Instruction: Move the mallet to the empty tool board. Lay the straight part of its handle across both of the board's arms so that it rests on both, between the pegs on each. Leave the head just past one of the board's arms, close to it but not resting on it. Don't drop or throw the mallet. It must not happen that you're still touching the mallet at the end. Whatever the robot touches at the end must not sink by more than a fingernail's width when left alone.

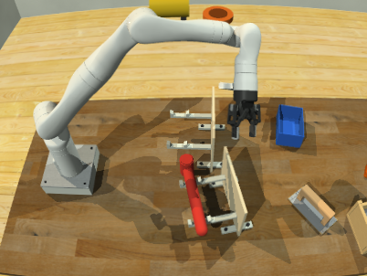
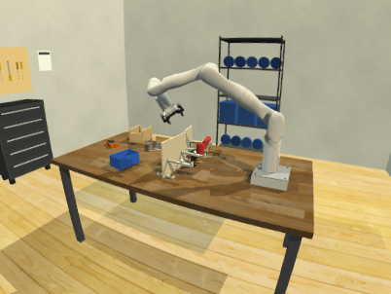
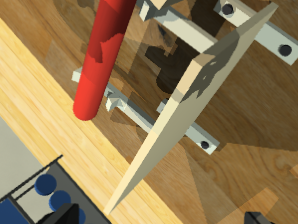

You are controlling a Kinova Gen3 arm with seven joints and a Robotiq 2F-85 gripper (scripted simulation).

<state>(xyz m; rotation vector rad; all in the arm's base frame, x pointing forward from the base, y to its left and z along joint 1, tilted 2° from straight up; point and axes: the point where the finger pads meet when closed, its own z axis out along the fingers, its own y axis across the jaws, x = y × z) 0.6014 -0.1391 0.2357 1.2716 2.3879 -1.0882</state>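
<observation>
The red mallet (image 1: pixel 193 194) lies across both arms of the nearer tool board (image 1: pixel 235 192), with its head (image 1: pixel 186 161) at the far end. The empty tool board (image 1: pixel 213 128) stands upright just behind it, its two arms (image 1: pixel 189 114) (image 1: pixel 187 146) pointing left. My gripper (image 1: pixel 244 125) is open and empty. It hangs in the air on the back side of the empty board, between that board and the blue bin, well above the table in the exterior view (image 2: pixel 171 113). The wrist view shows the mallet's handle (image 3: pixel 102 55) and the nearer board (image 3: pixel 195 100) below.
A blue bin (image 1: pixel 289 125) sits right of the gripper. A hand float (image 1: pixel 315 207) and a wooden box (image 1: pixel 358 226) lie at the right edge. A yellow object (image 1: pixel 169 6) and an orange ring (image 1: pixel 218 14) are on the floor beyond. A shelf rack stands behind the table.
</observation>
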